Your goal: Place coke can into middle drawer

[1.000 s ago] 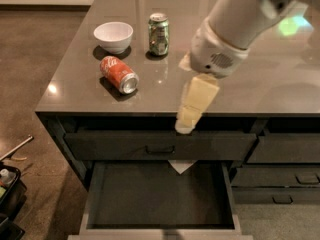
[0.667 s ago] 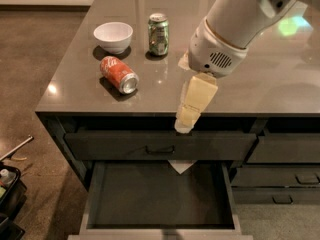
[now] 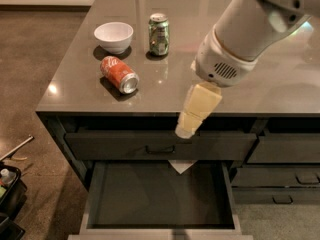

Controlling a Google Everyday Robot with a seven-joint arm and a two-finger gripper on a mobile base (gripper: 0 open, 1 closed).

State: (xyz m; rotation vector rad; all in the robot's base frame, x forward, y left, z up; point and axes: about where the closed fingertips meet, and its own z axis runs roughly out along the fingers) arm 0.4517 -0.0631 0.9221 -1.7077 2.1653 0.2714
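The red coke can (image 3: 118, 74) lies on its side on the grey countertop (image 3: 165, 91), near the front left, with its silver end toward the front right. The middle drawer (image 3: 160, 196) is pulled open below the counter, its dark interior bare but for a white, paper-like corner at the back. My gripper (image 3: 186, 128) hangs from the white arm over the counter's front edge, above the open drawer and well to the right of the coke can. It holds nothing that I can see.
A white bowl (image 3: 114, 36) and an upright green-and-silver can (image 3: 159, 33) stand behind the coke can. A closed drawer front with a bar handle (image 3: 160, 148) sits above the open drawer. Narrower drawers (image 3: 282, 184) are at right. Dark objects (image 3: 9, 189) lie on the floor at left.
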